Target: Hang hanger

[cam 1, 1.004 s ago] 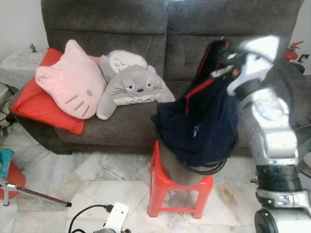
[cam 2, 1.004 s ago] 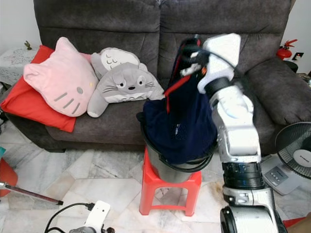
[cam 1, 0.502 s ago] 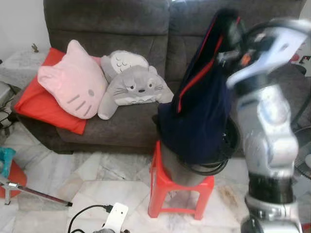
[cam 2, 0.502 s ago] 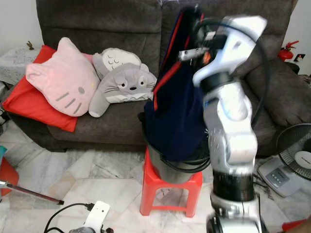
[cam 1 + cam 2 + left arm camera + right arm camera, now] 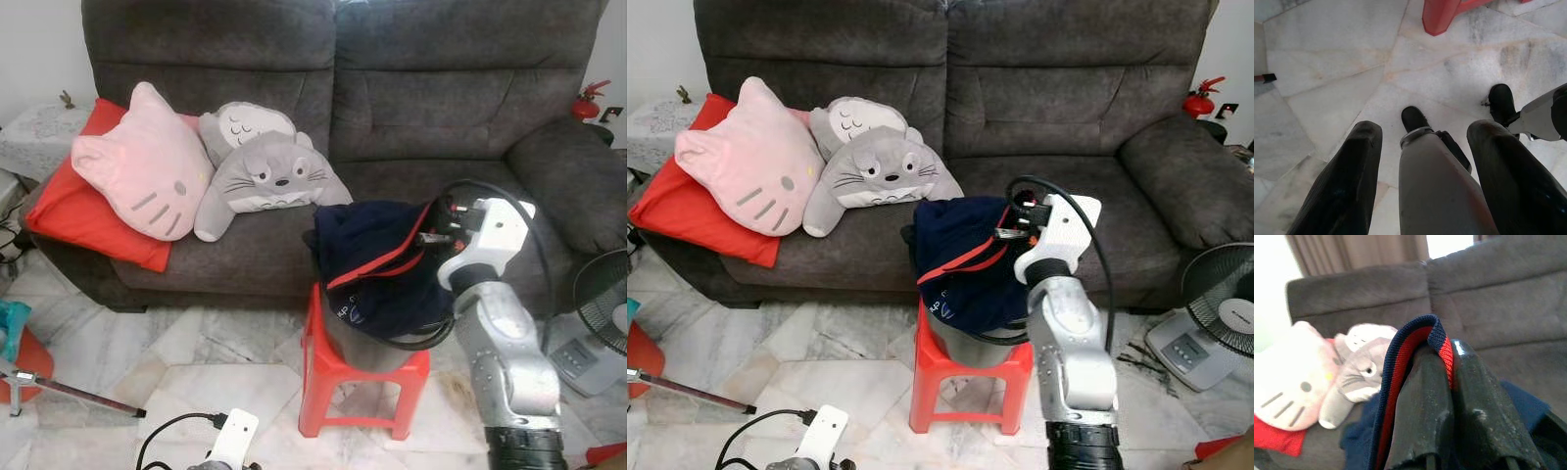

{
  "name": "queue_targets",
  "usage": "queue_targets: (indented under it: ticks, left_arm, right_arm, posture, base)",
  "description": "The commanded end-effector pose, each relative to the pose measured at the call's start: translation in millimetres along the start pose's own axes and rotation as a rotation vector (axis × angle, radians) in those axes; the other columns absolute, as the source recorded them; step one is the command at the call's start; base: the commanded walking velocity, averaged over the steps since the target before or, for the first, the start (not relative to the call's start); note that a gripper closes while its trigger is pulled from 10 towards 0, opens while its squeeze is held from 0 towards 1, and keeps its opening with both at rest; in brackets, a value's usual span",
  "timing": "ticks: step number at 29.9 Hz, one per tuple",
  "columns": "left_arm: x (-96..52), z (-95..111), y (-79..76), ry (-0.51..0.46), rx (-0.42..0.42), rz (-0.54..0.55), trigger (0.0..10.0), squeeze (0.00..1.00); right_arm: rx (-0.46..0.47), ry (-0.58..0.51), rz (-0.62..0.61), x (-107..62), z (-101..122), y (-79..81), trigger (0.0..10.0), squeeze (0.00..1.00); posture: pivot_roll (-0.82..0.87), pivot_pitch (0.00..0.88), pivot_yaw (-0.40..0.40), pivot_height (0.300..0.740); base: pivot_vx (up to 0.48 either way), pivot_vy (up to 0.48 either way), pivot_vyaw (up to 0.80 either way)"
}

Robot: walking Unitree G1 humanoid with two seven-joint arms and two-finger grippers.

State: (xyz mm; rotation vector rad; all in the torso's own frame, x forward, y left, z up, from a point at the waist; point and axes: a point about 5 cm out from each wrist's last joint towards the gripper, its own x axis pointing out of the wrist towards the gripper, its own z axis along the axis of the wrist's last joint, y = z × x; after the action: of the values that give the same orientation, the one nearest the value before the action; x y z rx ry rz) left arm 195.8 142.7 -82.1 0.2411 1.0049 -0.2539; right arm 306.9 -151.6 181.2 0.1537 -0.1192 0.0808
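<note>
Grey sofa [image 5: 343, 117] fills the back of the room, with a pink cat cushion [image 5: 142, 171] and a grey plush [image 5: 269, 176] on its seat, and a small fan [image 5: 602, 318] off to one side on the marble floor [image 5: 127, 333]. In front stands a red stool [image 5: 358, 377] carrying a dark bucket [image 5: 367, 343], with a navy garment [image 5: 377, 264] heaped over its rim.

The right gripper [image 5: 1442, 364] sits low at the bucket, its fingers [image 5: 1422, 396] pressed together on the garment's red-and-navy ribbed edge [image 5: 1415, 340], pinching it firmly. No hanger can be made out; if there is one, it is buried in the cloth.

The arm has just lowered the raised garment back onto the bucket. Next the arm would need to lift the garment clear of the bucket and find a rail, which isn't visible from here.

The left gripper [image 5: 1425, 161] hangs idle over the floor beside the robot's leg, fingers spread wide and holding nothing.
</note>
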Motion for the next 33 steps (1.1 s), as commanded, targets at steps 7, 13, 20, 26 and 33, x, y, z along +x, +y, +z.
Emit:
queue_targets:
  ticks: [7, 13, 20, 26, 33]
  left_arm:
    - [-0.6, -4.6, 3.0, 0.020, -0.012, 0.011, 10.0, 0.00]
    - [-0.6, -5.3, 2.6, 0.021, -0.012, 0.011, 10.0, 0.00]
    - [-0.8, -6.9, 2.0, 0.025, -0.007, 0.006, 10.0, 0.00]
    - [-0.9, -8.3, 1.5, 0.030, 0.003, 0.000, 10.0, 0.00]
    - [-1.1, -9.4, 1.5, 0.032, 0.007, -0.001, 10.0, 0.00]
  right_arm:
    - [-0.024, -0.027, -0.024, 0.1, 1.0, 4.0, 10.0, 0.00]
    - [-0.046, -0.028, -0.045, 3.1, 1.0, -0.2, 10.0, 0.00]
    - [-0.039, -0.036, -0.064, 6.4, 2.3, -1.4, 10.0, 0.00]
    - [-0.046, -0.030, -0.068, 6.1, 0.1, -2.1, 10.0, 0.00]
    - [-0.045, -0.025, -0.072, 6.3, -1.6, -1.9, 10.0, 0.00]
  posture:
    - [-0.06, 0.028, -0.001, 0.740]
    - [-0.05, 0.027, -0.008, 0.740]
    - [-0.06, 0.015, -0.002, 0.740]
    - [-0.06, 0.000, 0.002, 0.740]
    - [-0.05, 0.000, 0.003, 0.740]
  base:
    - [0.000, 0.000, 0.00]
    - [0.000, 0.000, 0.00]
    - [0.000, 0.000, 0.00]
    - [0.000, 0.000, 0.00]
    - [0.000, 0.000, 0.00]
